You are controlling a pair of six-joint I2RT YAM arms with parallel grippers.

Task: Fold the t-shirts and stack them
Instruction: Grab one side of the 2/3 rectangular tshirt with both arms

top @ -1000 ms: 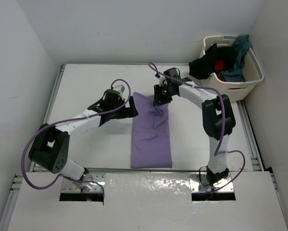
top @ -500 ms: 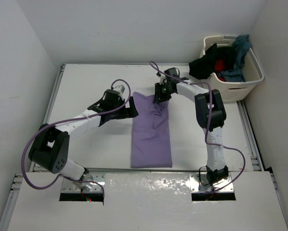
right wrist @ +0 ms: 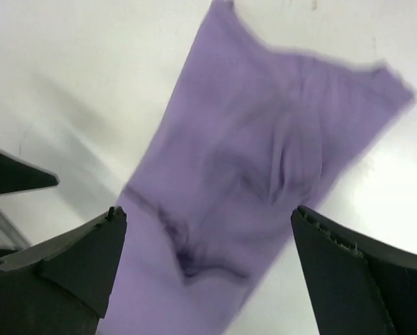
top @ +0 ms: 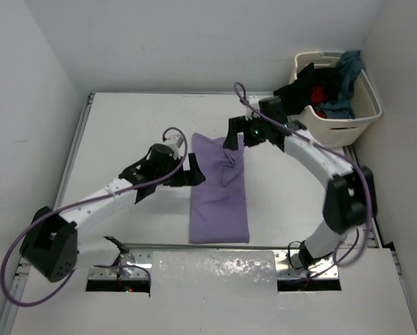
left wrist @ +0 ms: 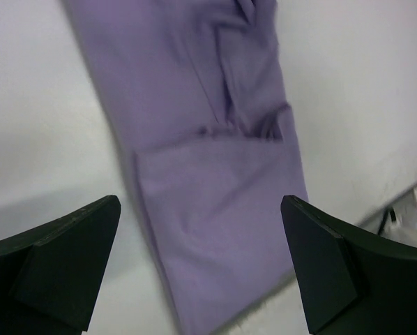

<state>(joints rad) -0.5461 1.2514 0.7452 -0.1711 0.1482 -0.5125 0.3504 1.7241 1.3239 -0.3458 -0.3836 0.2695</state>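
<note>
A lavender t-shirt point(top: 219, 192) lies folded into a long narrow strip in the middle of the table, also seen in the left wrist view point(left wrist: 201, 174) and the right wrist view point(right wrist: 257, 181). My left gripper point(top: 192, 169) hovers open at the strip's left edge, nothing between its fingers point(left wrist: 62, 258). Above the strip's far end my right gripper point(top: 234, 134) stands open and empty, fingers point(right wrist: 69, 265) wide apart. Black point(top: 297, 89), red point(top: 322, 93) and teal point(top: 346, 70) t-shirts are heaped in the basket.
A cream laundry basket point(top: 362, 122) stands at the back right corner, with black cloth hanging over its left rim. White walls close in the table on the left, back and right. A metal rail point(top: 215, 246) runs along the near edge.
My right gripper has let go of the lavender shirt's far end, opened wide and risen. The left gripper has shifted slightly nearer and rightward along the strip's left edge.
</note>
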